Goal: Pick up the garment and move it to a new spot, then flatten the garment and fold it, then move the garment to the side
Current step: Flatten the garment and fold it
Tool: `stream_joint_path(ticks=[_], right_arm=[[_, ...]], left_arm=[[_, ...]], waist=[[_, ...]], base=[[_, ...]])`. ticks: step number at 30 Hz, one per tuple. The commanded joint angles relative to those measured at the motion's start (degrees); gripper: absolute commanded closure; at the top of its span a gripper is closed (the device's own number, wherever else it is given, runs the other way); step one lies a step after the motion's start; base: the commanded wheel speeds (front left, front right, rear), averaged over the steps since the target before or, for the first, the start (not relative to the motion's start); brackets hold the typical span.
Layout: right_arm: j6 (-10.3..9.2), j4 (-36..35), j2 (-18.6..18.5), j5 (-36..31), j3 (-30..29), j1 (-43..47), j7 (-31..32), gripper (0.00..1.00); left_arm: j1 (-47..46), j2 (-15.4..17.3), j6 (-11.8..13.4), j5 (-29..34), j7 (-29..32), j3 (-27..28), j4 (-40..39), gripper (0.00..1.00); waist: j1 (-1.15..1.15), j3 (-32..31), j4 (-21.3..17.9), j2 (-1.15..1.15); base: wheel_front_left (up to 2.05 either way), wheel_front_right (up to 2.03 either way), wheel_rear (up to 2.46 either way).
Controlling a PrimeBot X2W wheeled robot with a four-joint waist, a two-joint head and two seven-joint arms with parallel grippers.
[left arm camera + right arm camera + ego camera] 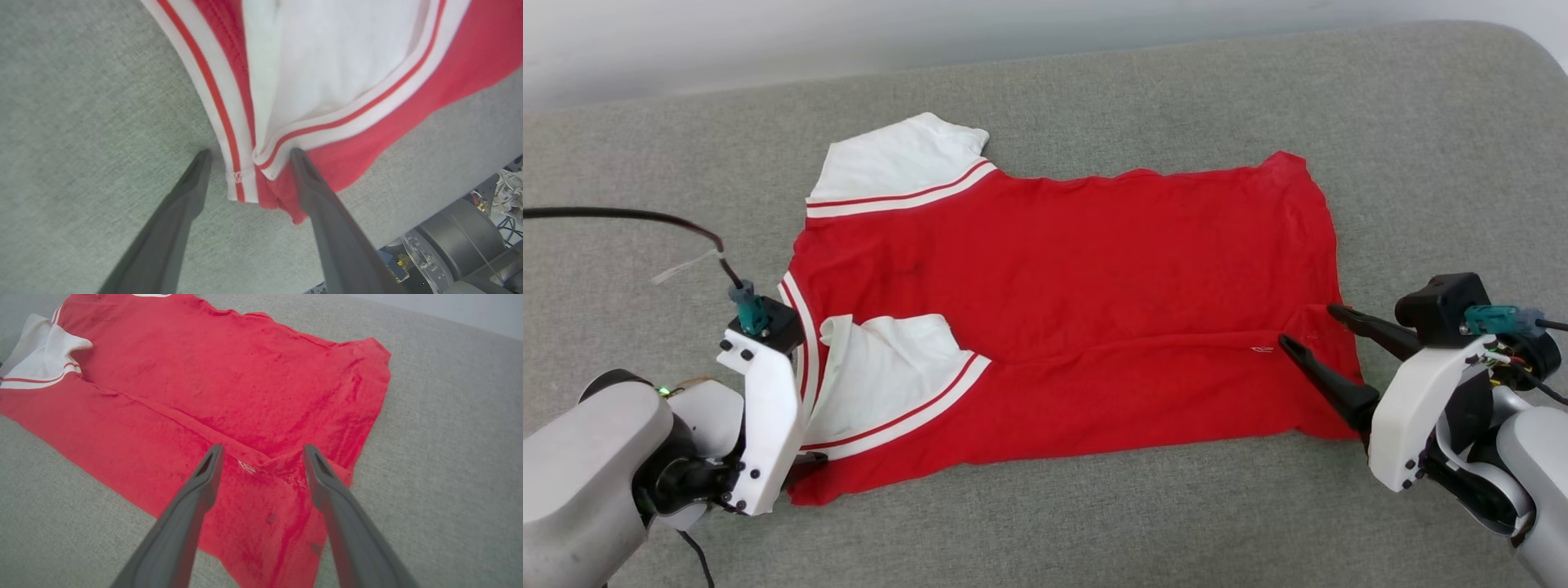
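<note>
While the garment (1078, 278) is lying spread on the grey fabric-covered worktop (1094, 523), its plain red side is facing up, with the neck end toward the robot's left and the hem toward its right. Its near long edge is lying turned over onto the body, forming a ridge along the length, and the near white sleeve (882, 367) is resting folded on the red cloth. The far sleeve (898, 159) is lying flat, pointing away. The left end effector (249, 157) is hanging over the near neck corner, fingers spread apart and straddling the striped trim (241, 179). The right end effector (1307, 324) is hovering over the near hem corner, fingers likewise wide apart, gripping nothing.
</note>
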Motion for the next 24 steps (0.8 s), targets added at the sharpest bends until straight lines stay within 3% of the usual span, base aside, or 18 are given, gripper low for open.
stream_joint_path(ticks=[1,5,6,14,24], right_arm=[[-0.04,0.0,0.4,0.0,0.0,-0.7,-0.1,0.0],[-0.04,0.3,0.4,0.3,-0.2,-1.5,-0.3,0.0],[-0.04,0.2,0.2,0.2,-0.4,-1.9,-0.5,0.0],[-0.03,-1.4,-4.5,0.2,0.1,-6.5,4.3,0.0],[-0.04,-2.0,-12.0,11.3,10.1,-15.3,31.3,0.0]], left_arm=[[1.4,-0.5,-0.2,-0.2,0.1,-0.8,1.1,0.0],[3.5,-1.7,-1.3,-0.5,0.0,-2.2,3.7,0.0],[3.7,-2.0,-1.5,-0.6,-0.2,-2.2,4.1,1.0],[1.6,-1.4,-3.5,0.4,-3.2,-1.1,3.6,1.0],[0.5,1.2,-3.7,1.7,-5.2,-0.1,-2.6,1.0]], waist=[[0.0,0.5,-0.4,0.0],[0.0,0.7,-0.7,0.0],[0.0,0.6,-0.7,0.0],[0.0,-2.0,0.3,0.0],[0.0,-3.2,0.9,0.0]], base=[[0.0,0.0,0.0],[0.0,0.0,0.0],[0.0,0.0,0.0],[0.0,0.0,0.0],[0.0,0.0,0.0]])
